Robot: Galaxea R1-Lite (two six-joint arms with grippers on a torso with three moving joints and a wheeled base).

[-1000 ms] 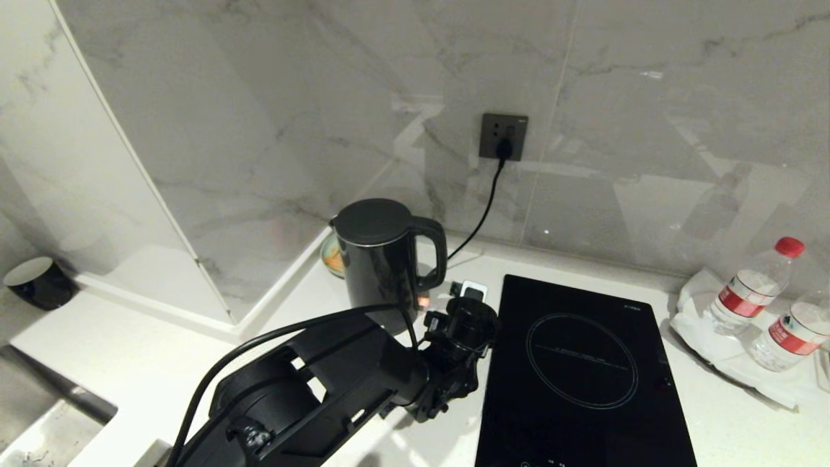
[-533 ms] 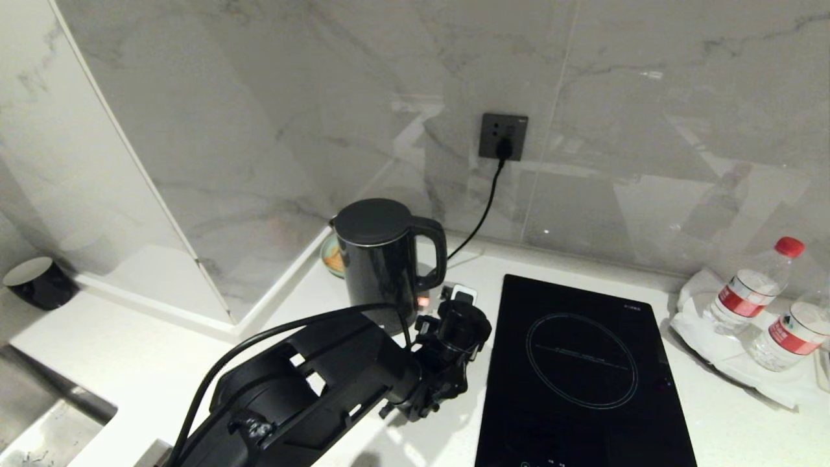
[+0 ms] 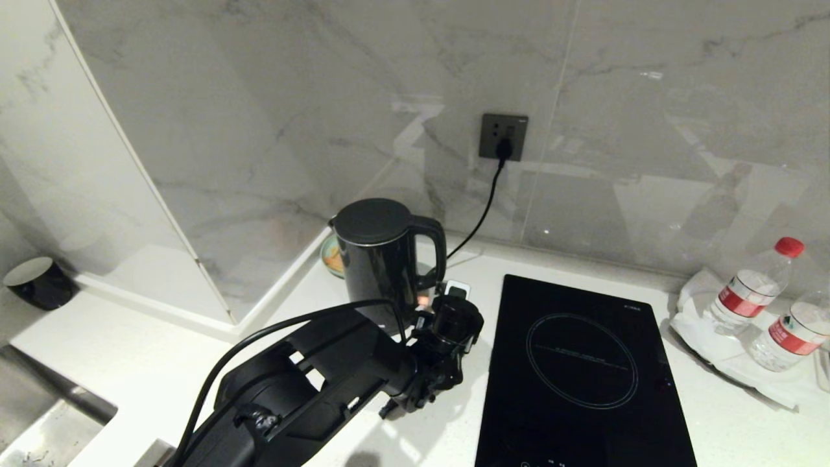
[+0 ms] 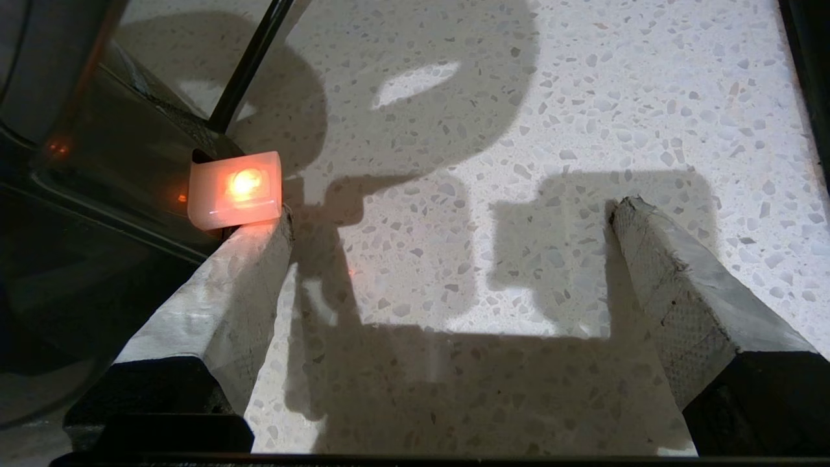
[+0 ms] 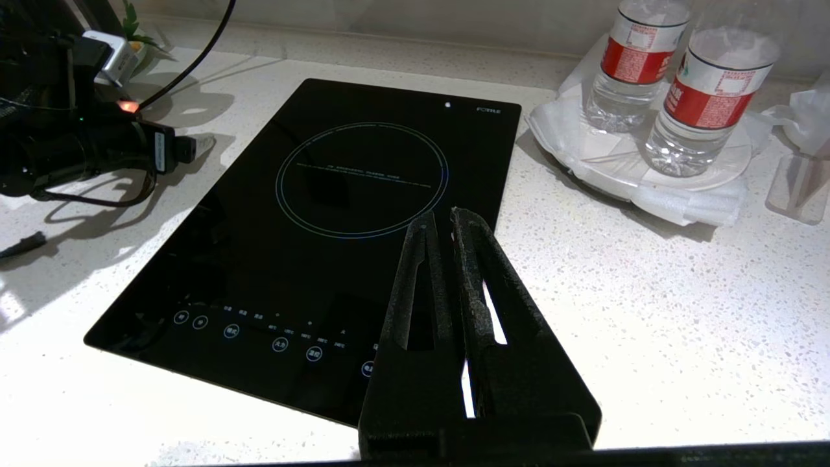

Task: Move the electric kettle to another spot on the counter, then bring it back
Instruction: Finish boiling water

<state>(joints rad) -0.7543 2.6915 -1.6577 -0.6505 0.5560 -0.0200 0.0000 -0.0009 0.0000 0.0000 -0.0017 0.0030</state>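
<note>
While your left gripper (image 4: 447, 214) hangs low over the desk (image 3: 130, 363), its fingers (image 4: 233, 285) are spread wide with only speckled stone between them, gripping nothing. One finger's tip sits right at the glowing orange switch (image 4: 237, 189) at the foot of the electric kettle (image 3: 382, 259); you cannot tell from the left wrist view whether it touches. In the head view you see the kettle standing upright near the back wall, its loop handle turned toward the cooktop (image 3: 583, 370), and your left arm reaching in from the lower left so that the wrist ends just beside the kettle's base, between kettle and cooktop. A black cord (image 3: 483, 207) runs from the wall socket (image 3: 503, 136) down behind the kettle. Your right gripper (image 5: 441, 224) hovers above the cooktop's near part, fingers pressed together and empty. Two water bottles (image 3: 755, 285) stand on a white plate (image 3: 700, 331) to the far right, and a small black cup (image 3: 39, 282) sits far left.
</note>
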